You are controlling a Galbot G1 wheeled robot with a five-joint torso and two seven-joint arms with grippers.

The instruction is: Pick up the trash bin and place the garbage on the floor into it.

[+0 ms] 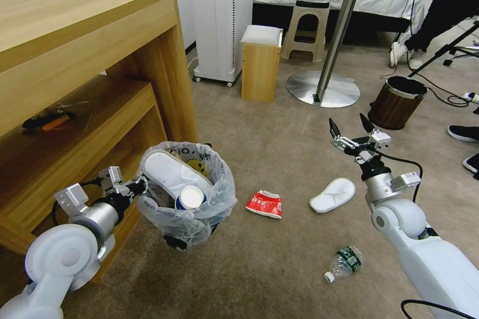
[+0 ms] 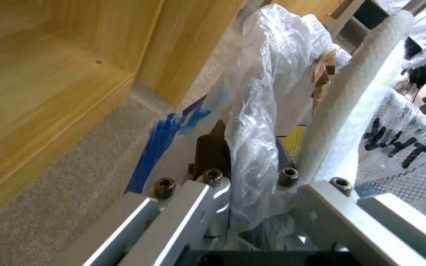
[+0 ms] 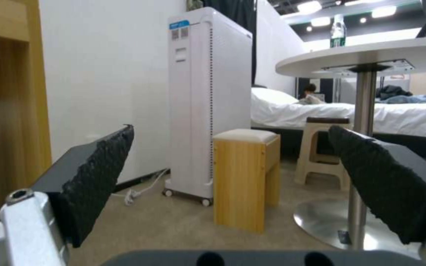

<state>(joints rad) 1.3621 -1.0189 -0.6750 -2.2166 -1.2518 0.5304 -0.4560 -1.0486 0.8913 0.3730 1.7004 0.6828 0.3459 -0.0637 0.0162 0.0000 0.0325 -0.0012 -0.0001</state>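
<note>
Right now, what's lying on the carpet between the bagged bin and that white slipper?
In the head view, a crushed red wrapper lies on the floor between the trash bin and the white slipper, touching neither.

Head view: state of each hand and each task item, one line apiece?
left hand: shut on the trash bin's rim
right hand: open, empty, raised above the floor
trash bin: held, slipper and cup inside
red wrapper: crumpled on carpet
white slipper: lying on carpet
bottle: on its side, capped
</note>
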